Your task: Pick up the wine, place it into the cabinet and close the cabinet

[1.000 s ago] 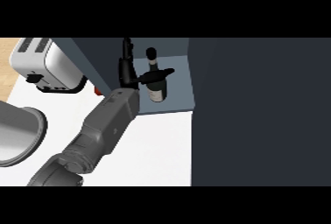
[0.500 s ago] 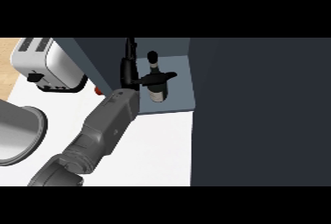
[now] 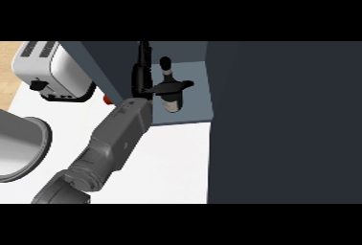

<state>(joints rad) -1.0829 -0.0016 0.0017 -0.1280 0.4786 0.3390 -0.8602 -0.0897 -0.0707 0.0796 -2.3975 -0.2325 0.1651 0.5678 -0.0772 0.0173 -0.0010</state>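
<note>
The dark wine bottle [image 3: 170, 98] stands upright inside the open cabinet [image 3: 194, 115], on its blue-grey floor. My left hand [image 3: 145, 81] reaches into the cabinet just left of the bottle. Its fingers [image 3: 143, 57] point straight up along the bottle's left side, and the thumb [image 3: 173, 87] sticks out to the right across the bottle's shoulder. The hand looks open, with nothing curled round the bottle. The grey forearm [image 3: 117, 136] runs in from the lower left. My right hand does not show.
The big dark cabinet door [image 3: 283, 124] fills the right side of the view. A white toaster [image 3: 50, 72] stands at the back left, with a small red thing [image 3: 107, 99] beside it. A grey round vessel [image 3: 17, 148] sits at the left edge.
The thumb has shifted very slightly over the bottle. The bottle and the forearm stay where they were.
</note>
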